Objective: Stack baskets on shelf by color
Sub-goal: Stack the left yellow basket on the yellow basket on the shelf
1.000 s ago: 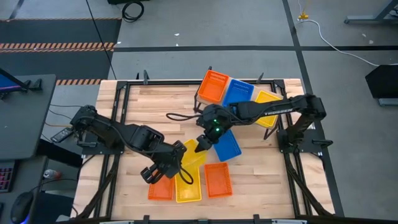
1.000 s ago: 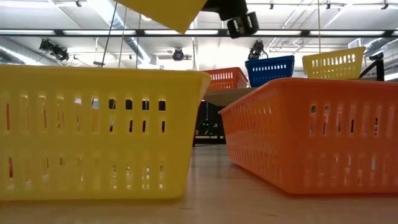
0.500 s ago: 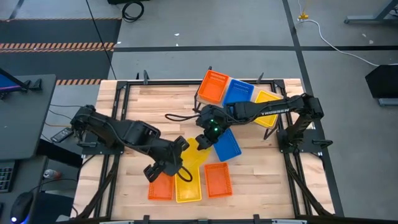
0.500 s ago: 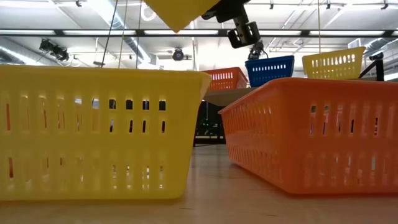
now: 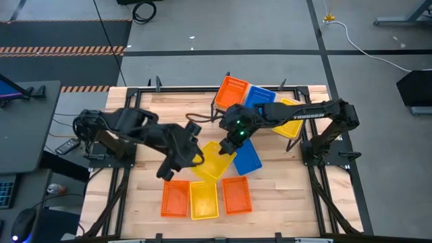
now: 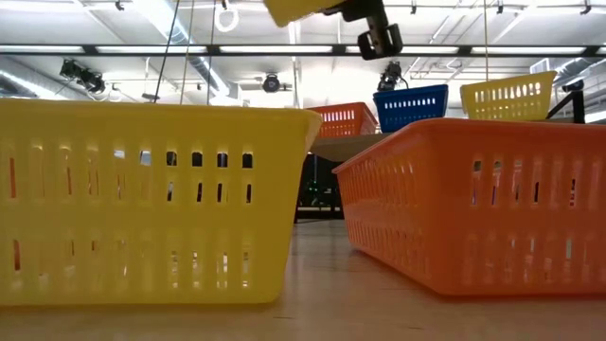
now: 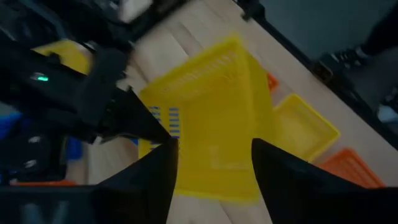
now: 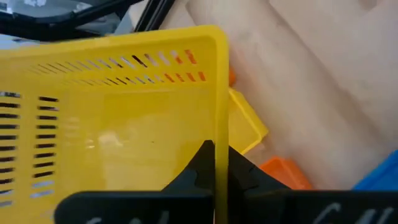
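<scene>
A yellow basket [image 5: 212, 160] hangs tilted above the table's middle, with my right gripper [image 5: 229, 144] shut on it; the low view shows its corner [image 6: 292, 8] beside that gripper [image 6: 379, 40]. My left gripper [image 5: 190, 159] stands open at the basket's left end, which shows between its fingers [image 7: 157, 177] in the left wrist view [image 7: 211, 134]. The shelf [image 5: 217, 108] at the far side bears an orange basket [image 5: 231, 92], a blue basket [image 5: 258, 100] and a yellow basket [image 5: 290, 116], each resting on its base. My right gripper pinches the upper rim of one basket wall [image 8: 219, 134], near a corner, one finger [image 8: 200, 163] inside the basket and one outside. The fingers come from the table's right, slanting down. The basket is lifted clear of the table and tilted.
Along the near edge stand an orange basket [image 5: 176, 200], a yellow basket [image 5: 204, 201] and another orange basket [image 5: 236, 194]. A blue basket [image 5: 247, 157] lies on the table under my right arm. Bare wood lies at the far left [image 5: 169, 111].
My right gripper has shut on the yellow basket's wall. My left gripper has opened, let go of the basket and risen toward the table's far side. The basket has risen and shifted slightly toward the shelf.
</scene>
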Available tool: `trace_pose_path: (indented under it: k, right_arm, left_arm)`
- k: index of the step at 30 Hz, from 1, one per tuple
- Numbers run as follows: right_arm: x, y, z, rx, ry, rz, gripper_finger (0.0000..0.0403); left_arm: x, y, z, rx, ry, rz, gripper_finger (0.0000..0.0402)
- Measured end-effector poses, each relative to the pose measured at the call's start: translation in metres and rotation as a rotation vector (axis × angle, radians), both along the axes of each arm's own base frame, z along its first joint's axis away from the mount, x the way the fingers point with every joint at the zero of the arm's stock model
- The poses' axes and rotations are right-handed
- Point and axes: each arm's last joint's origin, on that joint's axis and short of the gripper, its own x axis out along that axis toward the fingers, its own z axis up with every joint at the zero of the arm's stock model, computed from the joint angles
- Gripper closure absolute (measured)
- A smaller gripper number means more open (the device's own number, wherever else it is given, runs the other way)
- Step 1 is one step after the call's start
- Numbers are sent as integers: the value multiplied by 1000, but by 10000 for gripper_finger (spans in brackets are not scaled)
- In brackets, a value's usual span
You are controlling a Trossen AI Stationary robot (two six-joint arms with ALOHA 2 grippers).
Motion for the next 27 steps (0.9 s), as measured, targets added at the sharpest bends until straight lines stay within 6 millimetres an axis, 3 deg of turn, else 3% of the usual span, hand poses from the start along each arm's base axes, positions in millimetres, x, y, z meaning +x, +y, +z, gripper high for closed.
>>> trace_pose_path:
  k: [7, 16, 22, 27]
  right_arm:
    - [-33, -20, 30, -80, -66, -5, 396]
    - [-119, -43, 72, -324, -67, -69, 395]
    - [-173, -46, 85, -508, -20, -87, 395]
    - [-205, -50, 89, -681, 49, -106, 394]
  left_arm:
    - [-6, 18, 19, -77, -45, 102, 189]
    - [-1, 37, 27, -213, -93, 300, 210]
    - [3, 47, 32, -259, -145, 372, 220]
    - [5, 54, 33, -240, -183, 456, 221]
